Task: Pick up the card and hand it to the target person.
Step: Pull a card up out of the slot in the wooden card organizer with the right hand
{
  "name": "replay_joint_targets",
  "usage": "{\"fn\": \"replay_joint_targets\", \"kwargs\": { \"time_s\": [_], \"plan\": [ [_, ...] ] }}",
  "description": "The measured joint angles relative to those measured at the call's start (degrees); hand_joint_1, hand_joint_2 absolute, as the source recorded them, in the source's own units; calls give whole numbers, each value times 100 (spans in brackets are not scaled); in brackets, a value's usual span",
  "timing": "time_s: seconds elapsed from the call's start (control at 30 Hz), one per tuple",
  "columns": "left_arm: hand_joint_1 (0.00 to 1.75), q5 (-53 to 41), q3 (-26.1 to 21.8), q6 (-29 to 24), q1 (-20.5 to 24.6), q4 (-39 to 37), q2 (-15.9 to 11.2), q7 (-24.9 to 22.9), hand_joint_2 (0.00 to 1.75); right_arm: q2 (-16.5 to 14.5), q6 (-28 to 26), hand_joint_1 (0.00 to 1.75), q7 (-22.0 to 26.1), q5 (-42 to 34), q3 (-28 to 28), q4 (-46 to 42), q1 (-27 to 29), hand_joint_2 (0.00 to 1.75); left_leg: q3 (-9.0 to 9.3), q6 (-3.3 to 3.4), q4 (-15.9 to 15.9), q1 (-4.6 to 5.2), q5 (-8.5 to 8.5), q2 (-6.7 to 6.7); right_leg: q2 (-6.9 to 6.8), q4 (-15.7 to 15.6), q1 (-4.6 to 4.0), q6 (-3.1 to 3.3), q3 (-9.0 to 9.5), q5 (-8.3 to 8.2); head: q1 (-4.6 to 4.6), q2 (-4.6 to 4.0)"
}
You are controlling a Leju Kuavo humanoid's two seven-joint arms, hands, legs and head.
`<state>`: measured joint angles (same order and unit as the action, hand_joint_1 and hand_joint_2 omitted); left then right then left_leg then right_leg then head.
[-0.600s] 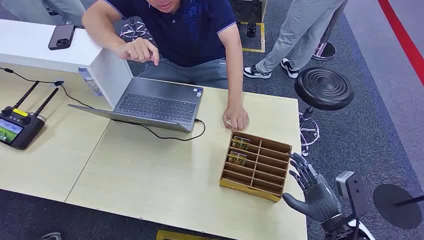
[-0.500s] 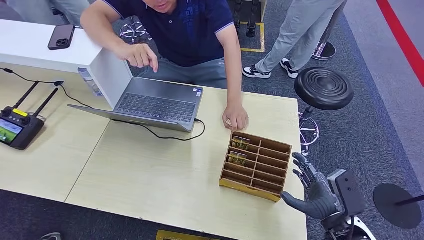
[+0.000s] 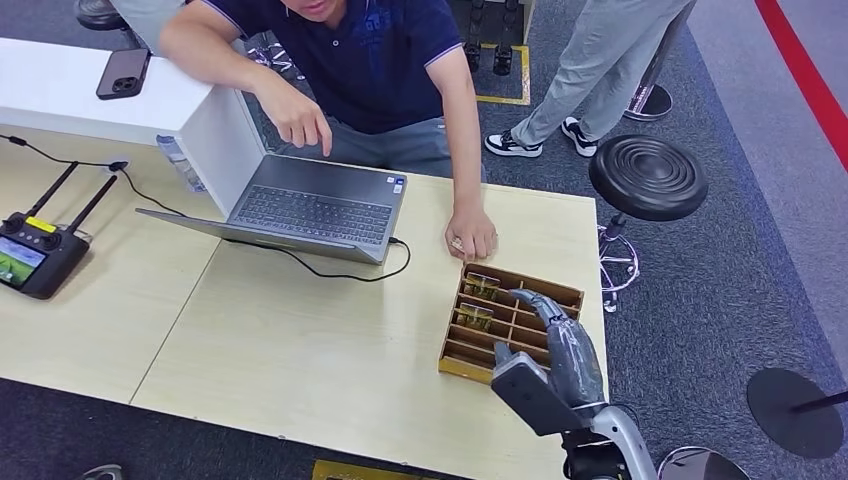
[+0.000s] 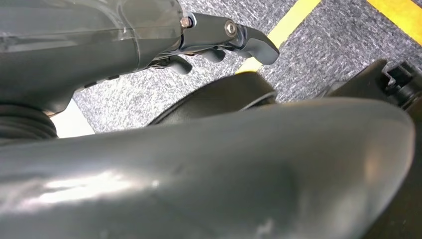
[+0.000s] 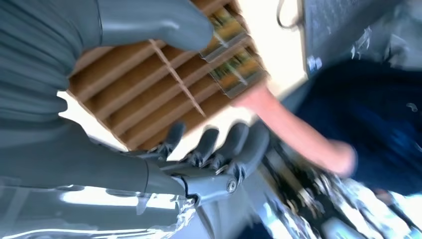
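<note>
My right hand had swung from the lower right over the wooden divider tray, fingers spread and empty, nearing the cards.

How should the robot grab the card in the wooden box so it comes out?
Probably by its top edge, from straight above. The nearer card stands on edge in a narrow slot of the wooden box, so only that edge is free. The right hand hovers open above the box; thumb and a finger could pinch it, then lift upward.
</note>
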<state>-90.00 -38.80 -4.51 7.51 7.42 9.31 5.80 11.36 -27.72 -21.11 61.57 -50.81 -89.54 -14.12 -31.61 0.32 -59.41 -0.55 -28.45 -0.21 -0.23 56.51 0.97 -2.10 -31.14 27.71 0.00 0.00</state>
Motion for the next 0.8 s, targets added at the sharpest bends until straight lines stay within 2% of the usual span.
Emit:
{"fn": "replay_joint_targets", "kwargs": {
  "time_s": [0.03,0.13,0.17,0.2,0.3,0.43,0.5,0.63,0.8],
  "plan": [
    [0,0,19,10,-7,1,6,-20,0,-50,-5,143,-161,453,-6,46,13,175,0,0,1,0,1,0,0,-1,0,0,0,-1,0,0],
    [0,1,33,21,-20,2,26,-39,0,-188,-5,35,-309,905,-43,279,29,175,0,0,1,0,1,1,1,-2,0,1,0,-2,0,0],
    [0,1,40,20,-21,3,34,-43,0,-240,-22,17,-335,980,-50,392,23,175,0,0,2,0,2,1,1,-2,-1,1,0,-2,0,0],
    [0,1,48,18,-19,5,41,-47,0,-279,-44,13,-351,1026,-54,485,16,175,0,0,2,0,2,1,1,-3,-1,2,0,-3,0,0],
    [0,0,143,46,1,12,52,-76,0,-424,-81,24,-434,1145,-42,933,-65,175,0,0,3,0,3,1,1,-4,-1,2,0,-4,0,0],
    [0,0,252,93,52,35,50,-99,0,-560,-136,66,-499,1185,-10,1529,-241,175,0,0,6,-1,5,2,2,-8,-2,4,0,-7,0,0],
    [0,0,293,108,79,46,47,-110,0,-618,-171,80,-520,1193,-5,1764,-323,175,0,0,4,0,3,1,1,-4,0,2,0,-4,0,0],
    [0,0,373,137,123,59,50,-127,0,-739,-200,120,-560,1110,22,2176,-478,175,0,0,2,1,2,0,0,-1,1,1,-1,-1,0,0],
    [0,0,432,159,144,63,55,-142,0,-817,-289,119,-560,988,32,2477,-647,175,0,0,5,0,5,2,1,-6,0,3,0,-5,0,0]
  ]
}}
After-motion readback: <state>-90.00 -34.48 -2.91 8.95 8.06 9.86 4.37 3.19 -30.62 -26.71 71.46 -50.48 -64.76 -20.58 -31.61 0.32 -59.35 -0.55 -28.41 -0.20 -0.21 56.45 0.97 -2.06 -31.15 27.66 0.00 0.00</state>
